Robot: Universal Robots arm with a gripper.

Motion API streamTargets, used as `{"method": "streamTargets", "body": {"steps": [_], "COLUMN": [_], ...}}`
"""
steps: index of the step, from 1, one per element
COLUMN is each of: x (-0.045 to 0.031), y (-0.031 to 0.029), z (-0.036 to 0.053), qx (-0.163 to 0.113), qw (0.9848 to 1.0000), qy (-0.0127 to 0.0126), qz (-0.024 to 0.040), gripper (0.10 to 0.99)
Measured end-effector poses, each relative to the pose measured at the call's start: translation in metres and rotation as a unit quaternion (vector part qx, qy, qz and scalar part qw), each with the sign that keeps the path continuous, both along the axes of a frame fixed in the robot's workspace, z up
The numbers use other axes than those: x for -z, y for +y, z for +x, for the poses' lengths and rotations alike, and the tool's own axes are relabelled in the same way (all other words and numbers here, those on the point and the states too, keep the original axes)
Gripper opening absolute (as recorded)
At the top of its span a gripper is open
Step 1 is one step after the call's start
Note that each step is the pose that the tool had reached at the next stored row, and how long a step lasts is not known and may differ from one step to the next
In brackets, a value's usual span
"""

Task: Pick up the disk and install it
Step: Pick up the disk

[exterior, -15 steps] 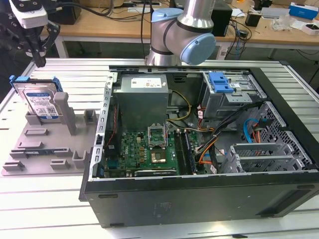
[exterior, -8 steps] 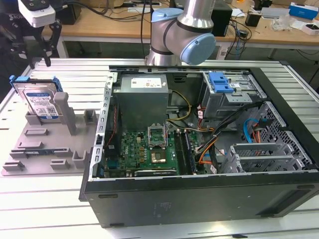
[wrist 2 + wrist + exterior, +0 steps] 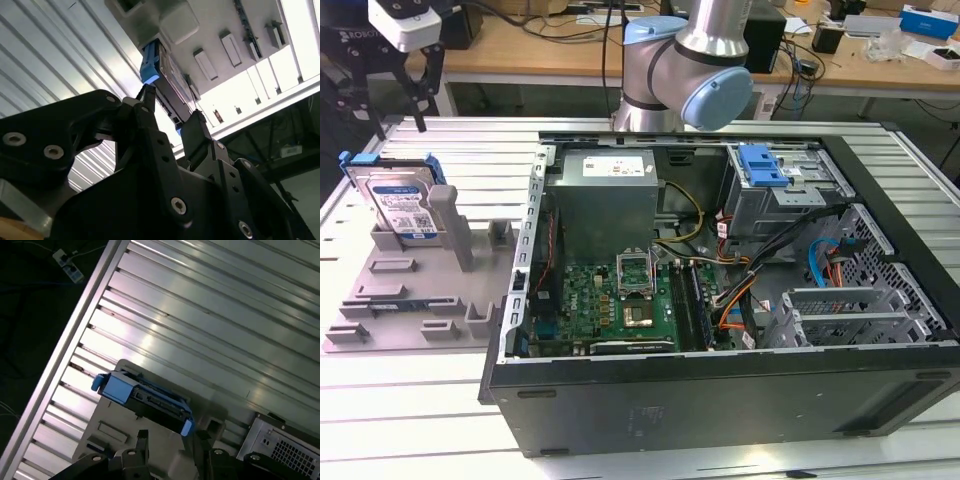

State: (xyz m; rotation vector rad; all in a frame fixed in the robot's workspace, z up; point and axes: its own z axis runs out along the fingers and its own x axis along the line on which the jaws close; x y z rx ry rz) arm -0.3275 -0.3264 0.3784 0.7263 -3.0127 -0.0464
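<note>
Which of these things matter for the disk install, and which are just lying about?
For the job:
disk, standing in grey holder
gripper, fingers open, above it
open computer case

Lying about:
power strip on the floor
box on back desk

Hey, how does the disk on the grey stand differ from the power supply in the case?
The disk is a thin slab propped on edge in the grey stand, outside the case; the power supply is a bigger box mounted inside it. The disk has a blue frame; the power supply is plain grey. Both carry labels.
</note>
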Motion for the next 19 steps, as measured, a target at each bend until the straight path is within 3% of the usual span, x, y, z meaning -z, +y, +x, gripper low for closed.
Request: {"method": "streamTargets", "body": {"steps": [3,5,8,12,16,19], "x": [0.0003,0.0009,0.0022,0.0035,0.0046,0.0053], "y": [0.0001,0.0003,0.0003,0.0003,0.0004,0.0004], "z": [0.0000,0.0000,0.0000,0.0000,0.0000,0.0000], "qx": [-0.029,-0.045,-0.079,-0.118,-0.157,-0.189], "qw": [0.9996,0.9990,0.9969,0.9930,0.9876,0.9819], "qy": [-0.0042,-0.0045,-0.0046,-0.0048,-0.0055,-0.0059], "qz": [0.0000,0.0001,0.0002,0.0003,0.0004,0.0006], "gripper": [0.482,0.482,0.482,0.482,0.482,0.482]}}
